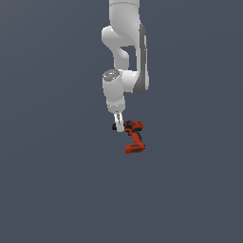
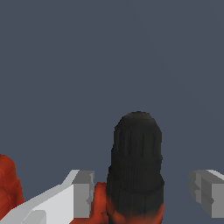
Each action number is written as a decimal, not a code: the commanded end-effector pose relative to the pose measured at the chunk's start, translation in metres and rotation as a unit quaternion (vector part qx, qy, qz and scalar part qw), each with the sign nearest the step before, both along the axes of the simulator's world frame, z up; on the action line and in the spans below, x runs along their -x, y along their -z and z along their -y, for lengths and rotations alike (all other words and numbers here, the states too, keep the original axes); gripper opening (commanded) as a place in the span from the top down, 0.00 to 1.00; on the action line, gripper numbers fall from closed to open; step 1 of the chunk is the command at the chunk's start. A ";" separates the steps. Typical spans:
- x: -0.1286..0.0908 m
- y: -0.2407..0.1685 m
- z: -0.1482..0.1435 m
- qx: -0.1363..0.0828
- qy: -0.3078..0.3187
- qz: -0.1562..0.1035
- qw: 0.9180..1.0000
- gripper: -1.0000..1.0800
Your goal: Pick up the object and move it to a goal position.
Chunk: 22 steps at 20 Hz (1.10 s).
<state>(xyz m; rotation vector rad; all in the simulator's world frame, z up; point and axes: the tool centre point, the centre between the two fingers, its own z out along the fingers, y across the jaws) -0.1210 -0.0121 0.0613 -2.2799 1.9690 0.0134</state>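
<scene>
Gripper spread wide astride drill nose, fingers flanking without contact, evidently lined up to pinch there.

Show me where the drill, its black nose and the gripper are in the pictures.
drill (image 1: 135, 141): exterior view, on the red handle.
black nose (image 2: 136, 162): wrist view, on the middle of the dark ribbed front.
gripper (image 2: 142, 192): wrist view, midway between the two fingertips, open around the nose.
</scene>
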 end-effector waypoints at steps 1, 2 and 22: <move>0.000 0.002 0.000 0.000 0.000 0.000 1.000 0.19; 0.000 0.004 0.000 0.000 0.000 0.000 1.000 0.19; -0.002 0.030 -0.003 0.000 0.003 0.000 1.000 1.00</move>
